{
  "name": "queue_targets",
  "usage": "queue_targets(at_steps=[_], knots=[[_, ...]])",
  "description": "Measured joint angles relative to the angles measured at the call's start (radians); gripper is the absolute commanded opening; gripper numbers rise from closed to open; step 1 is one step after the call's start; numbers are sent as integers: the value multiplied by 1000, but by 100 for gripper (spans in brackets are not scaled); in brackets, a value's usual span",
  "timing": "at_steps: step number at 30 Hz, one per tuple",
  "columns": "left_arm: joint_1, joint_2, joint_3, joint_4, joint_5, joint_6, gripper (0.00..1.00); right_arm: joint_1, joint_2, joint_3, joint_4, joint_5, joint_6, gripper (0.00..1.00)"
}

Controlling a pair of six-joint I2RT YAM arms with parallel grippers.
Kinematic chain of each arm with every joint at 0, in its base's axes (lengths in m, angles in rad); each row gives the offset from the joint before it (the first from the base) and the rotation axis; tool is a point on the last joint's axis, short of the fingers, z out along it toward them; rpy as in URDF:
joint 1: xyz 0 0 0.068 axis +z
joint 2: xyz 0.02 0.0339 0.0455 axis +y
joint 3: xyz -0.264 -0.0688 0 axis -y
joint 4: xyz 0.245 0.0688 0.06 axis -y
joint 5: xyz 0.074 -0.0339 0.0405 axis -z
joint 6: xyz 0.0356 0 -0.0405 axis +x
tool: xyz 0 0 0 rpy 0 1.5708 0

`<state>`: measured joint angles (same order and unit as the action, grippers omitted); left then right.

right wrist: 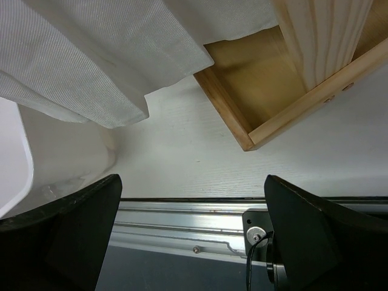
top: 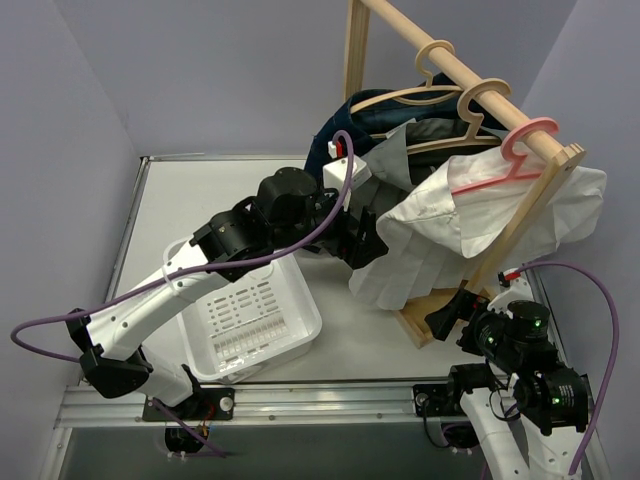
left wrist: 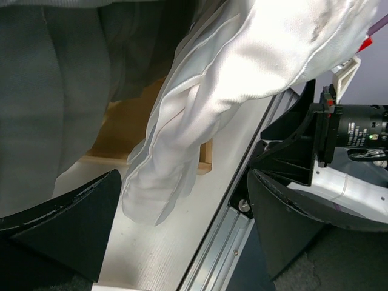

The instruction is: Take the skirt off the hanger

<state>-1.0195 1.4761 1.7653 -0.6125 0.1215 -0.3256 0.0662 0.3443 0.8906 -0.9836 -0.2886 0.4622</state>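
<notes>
Both are spread wide and hold nothing. My left gripper [left wrist: 182,209] is up at the hem of the white skirt [top: 470,215], with cloth hanging between its fingers. The skirt hangs on the pink hanger [top: 515,165] on the rack [top: 520,215]. My right gripper [right wrist: 194,224] sits low over the tabletop [right wrist: 182,163], beside the rack's base.

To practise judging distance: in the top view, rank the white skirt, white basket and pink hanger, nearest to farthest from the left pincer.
1. White skirt, hanging right beside the left pincer.
2. White basket, down to its left.
3. Pink hanger, up on the rail, far right.
</notes>
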Motion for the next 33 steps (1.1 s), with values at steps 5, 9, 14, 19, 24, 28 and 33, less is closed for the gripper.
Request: queue_targets(at_steps=[5, 9, 14, 19, 24, 28, 33], knots=[[0, 3, 16, 21, 15, 0, 94, 0, 0, 0, -8, 0, -1, 100], [0, 6, 20, 34, 18, 0, 94, 0, 0, 0, -9, 0, -1, 100], [0, 13, 21, 34, 26, 0, 94, 0, -1, 0, -9, 0, -3, 100], [0, 24, 33, 41, 68, 11, 94, 0, -1, 0, -9, 0, -5, 100], [0, 34, 66, 67, 127, 43, 94, 0, -1, 0, -10, 0, -8, 100], [0, 35, 90, 94, 152, 71, 94, 0, -1, 0, -11, 0, -11, 100], [0, 69, 156, 101, 174, 103, 94, 0, 0, 0, -12, 0, -12, 100]])
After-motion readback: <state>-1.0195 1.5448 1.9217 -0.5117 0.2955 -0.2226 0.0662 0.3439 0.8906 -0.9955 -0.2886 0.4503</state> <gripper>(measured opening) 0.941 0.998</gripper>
